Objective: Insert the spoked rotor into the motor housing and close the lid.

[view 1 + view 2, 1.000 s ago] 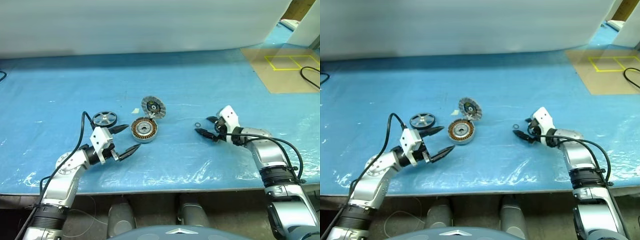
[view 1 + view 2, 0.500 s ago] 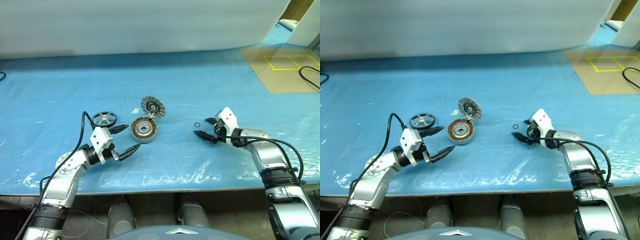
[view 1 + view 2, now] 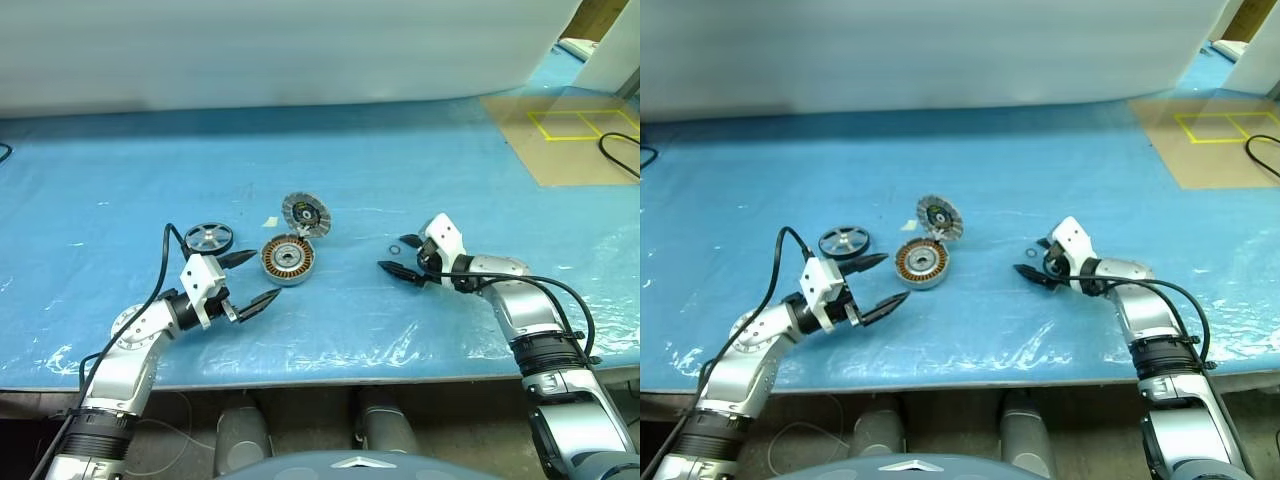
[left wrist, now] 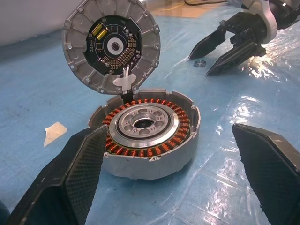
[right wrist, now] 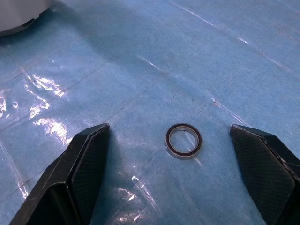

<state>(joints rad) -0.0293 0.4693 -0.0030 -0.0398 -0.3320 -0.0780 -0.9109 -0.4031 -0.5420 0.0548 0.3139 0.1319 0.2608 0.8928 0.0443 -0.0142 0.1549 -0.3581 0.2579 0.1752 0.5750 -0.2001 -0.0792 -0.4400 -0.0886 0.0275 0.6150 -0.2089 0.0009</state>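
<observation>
The motor housing sits mid-table with its copper windings up. The lid stands tilted at the housing's far edge, circuit face showing. The spoked rotor lies flat to the housing's left. My left gripper is open and level at the housing's near-left side, its fingers flanking the housing without touching it. My right gripper is open to the housing's right and holds nothing. A small metal ring lies on the sheet between its fingertips.
Blue plastic sheeting covers the table, whose front edge is close below both arms. A scrap of tape lies by the lid. A brown board with yellow tape squares and a black cable are at the back right.
My right gripper has crept a little to the left, so the small ring now lies between its fingertips. The left arm and the motor parts have not moved.
</observation>
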